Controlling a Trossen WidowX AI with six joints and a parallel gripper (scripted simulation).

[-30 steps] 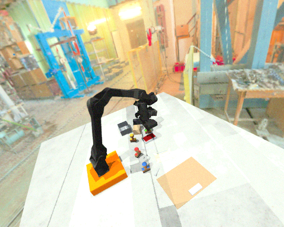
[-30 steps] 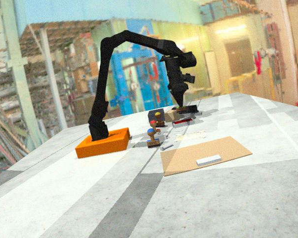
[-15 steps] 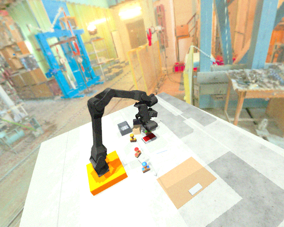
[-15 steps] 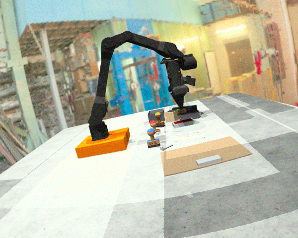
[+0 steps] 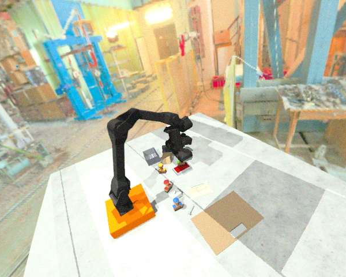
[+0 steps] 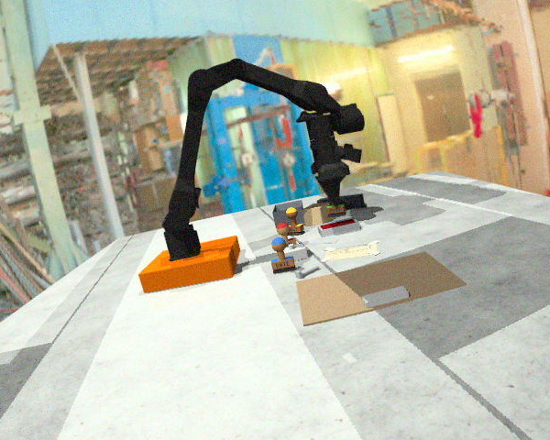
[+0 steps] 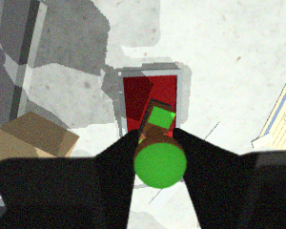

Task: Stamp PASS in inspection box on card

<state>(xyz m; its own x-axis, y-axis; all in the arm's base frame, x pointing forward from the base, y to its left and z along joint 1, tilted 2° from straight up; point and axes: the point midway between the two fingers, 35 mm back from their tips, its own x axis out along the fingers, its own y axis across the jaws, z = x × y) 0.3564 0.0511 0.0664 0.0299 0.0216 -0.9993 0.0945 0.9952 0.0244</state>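
My gripper is shut on the green-topped stamp. The stamp is roughly upright over the red ink pad. In the wrist view its base overlaps the pad and sits at a slant to it; the exterior view shows a gap between them. Its underside and lettering are hidden. The cream card lies beyond the pad, towards the cardboard; its box is too small to make out clearly.
Yellow, red and blue stamps stand nearer the arm's base. A tan block and grey tray are beside the pad. Brown cardboard bears a grey block.
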